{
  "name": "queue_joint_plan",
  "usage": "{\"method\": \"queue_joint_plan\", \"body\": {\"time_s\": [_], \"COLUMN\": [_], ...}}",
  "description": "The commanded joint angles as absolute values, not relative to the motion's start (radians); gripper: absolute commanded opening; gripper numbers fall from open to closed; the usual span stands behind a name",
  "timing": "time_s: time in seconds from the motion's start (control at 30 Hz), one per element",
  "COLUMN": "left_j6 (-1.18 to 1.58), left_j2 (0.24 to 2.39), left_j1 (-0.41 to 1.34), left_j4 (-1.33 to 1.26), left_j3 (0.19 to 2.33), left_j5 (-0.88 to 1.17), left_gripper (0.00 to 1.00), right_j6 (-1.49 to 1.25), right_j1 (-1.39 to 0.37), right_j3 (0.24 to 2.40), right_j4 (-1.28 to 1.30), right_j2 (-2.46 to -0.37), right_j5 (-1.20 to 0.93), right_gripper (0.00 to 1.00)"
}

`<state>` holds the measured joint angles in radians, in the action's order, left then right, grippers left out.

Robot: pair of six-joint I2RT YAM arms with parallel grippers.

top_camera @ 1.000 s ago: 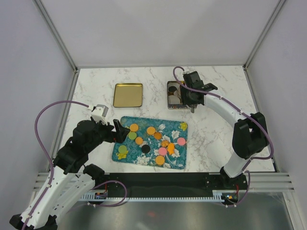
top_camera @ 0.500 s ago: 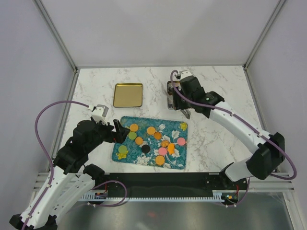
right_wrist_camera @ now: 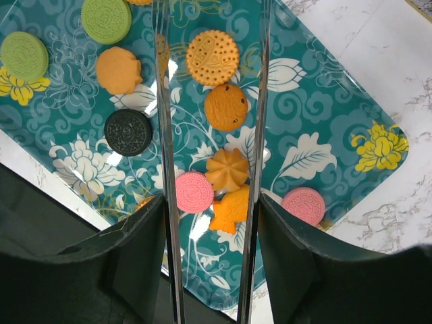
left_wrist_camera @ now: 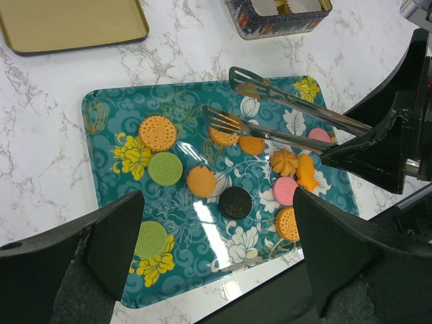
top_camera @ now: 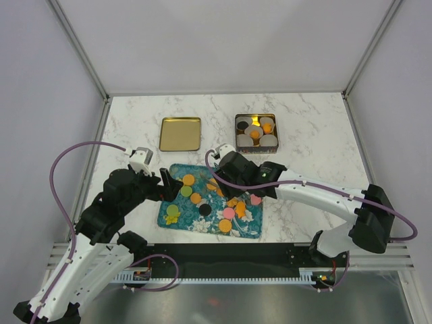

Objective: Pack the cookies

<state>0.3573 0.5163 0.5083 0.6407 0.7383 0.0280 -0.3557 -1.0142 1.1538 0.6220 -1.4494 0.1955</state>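
Top: cookies (top_camera: 196, 198) scattered on tray (top_camera: 202, 228); a few already sit in tin (top_camera: 236, 135) beyond it. Over the tray's middle hangs right gripper (top_camera: 231, 181), the nearer arm. At the tray's left edge, left gripper (top_camera: 167, 183) is spread wide and empty. What the right one carries is hard to make out here.

Left wrist: right gripper clasps tongs (left_wrist_camera: 270, 133). Arms spread, nothing pinched. Long axis slants across tray, tips toward far-left. Tip height above tray unclear.

Right wrist: four orange cookies line up between the arms, along the axis, fish-shaped one (right_wrist_camera: 227, 169) nearest the gripper. Tips cut off at top edge.
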Motion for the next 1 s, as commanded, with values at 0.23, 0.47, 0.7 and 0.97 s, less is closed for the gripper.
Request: {"method": "queue_joint_plan", "body": {"time_s": [0.23, 0.47, 0.7, 0.97], "left_j6": [0.341, 0.341, 0.341, 0.341], "left_j2": [0.522, 0.52, 0.518, 0.515], "left_j1": [0.514, 0.514, 0.514, 0.514], "left_j4": [0.623, 0.624, 0.623, 0.623], "left_j3": [0.742, 0.742, 0.742, 0.744], "left_j5": [0.021, 0.023, 0.023, 0.021], "left_gripper": [1.0, 1.0, 1.0, 1.0], "right_j6": [-0.382, -0.387, -0.388, -0.387], "right_j1": [-1.054, -1.071, -1.074, -1.081], "right_j3": [1.151, 1.134, 1.126, 1.127], "right_j4": [0.618, 0.618, 0.621, 0.635], "right_j2": [-1.493, -1.503, -1.508, -1.523], "right_j5": [0.278, 0.276, 0.273, 0.262], "right_gripper": [0.62, 0.62, 0.6, 0.57]}}
